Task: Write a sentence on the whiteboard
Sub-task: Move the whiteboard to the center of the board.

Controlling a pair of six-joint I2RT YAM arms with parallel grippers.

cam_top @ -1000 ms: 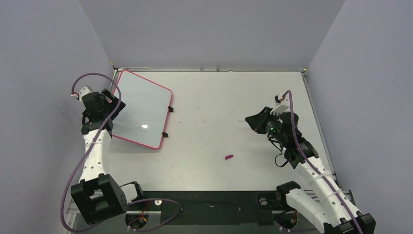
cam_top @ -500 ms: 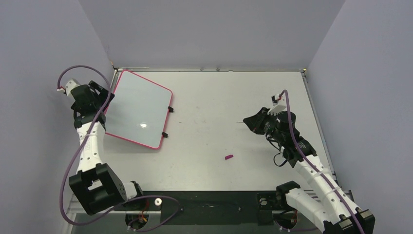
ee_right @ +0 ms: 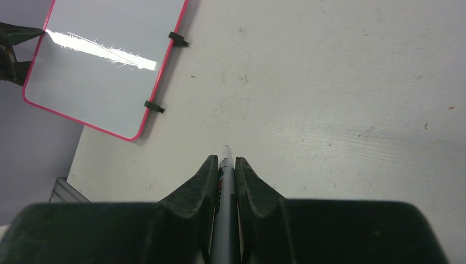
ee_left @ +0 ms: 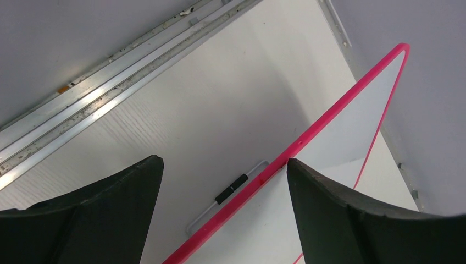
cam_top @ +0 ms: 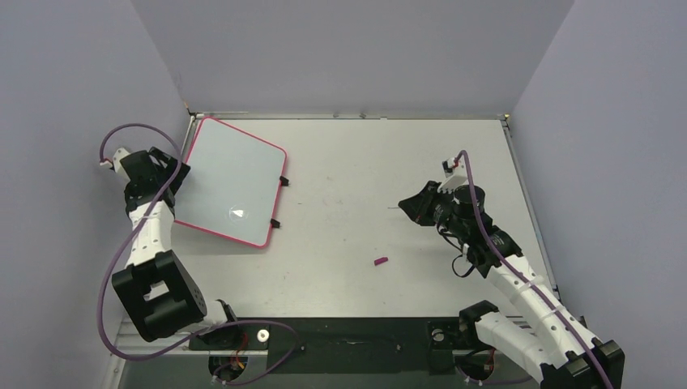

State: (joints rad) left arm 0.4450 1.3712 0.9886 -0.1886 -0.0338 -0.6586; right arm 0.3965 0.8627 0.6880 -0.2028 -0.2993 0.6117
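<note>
The whiteboard (cam_top: 231, 182), white with a red-pink frame and two black clips on its right edge, lies at the table's far left. It is blank and no sentence shows on it. It also shows in the right wrist view (ee_right: 104, 71). My left gripper (cam_top: 177, 170) is open at the board's left edge. In the left wrist view the gripper (ee_left: 224, 162) has the red frame (ee_left: 329, 124) running between its fingers. My right gripper (cam_top: 409, 207) is shut on a grey marker (ee_right: 225, 181), tip forward, above the table's middle right.
A small magenta marker cap (cam_top: 381, 261) lies on the white tabletop between the arms. A metal rail (cam_top: 348, 116) runs along the table's far edge. Grey walls close in the left, back and right sides.
My left gripper has drawn back to the left, from over the board's left part to its left edge. My right gripper has shifted slightly left with the marker. The board has not moved.
</note>
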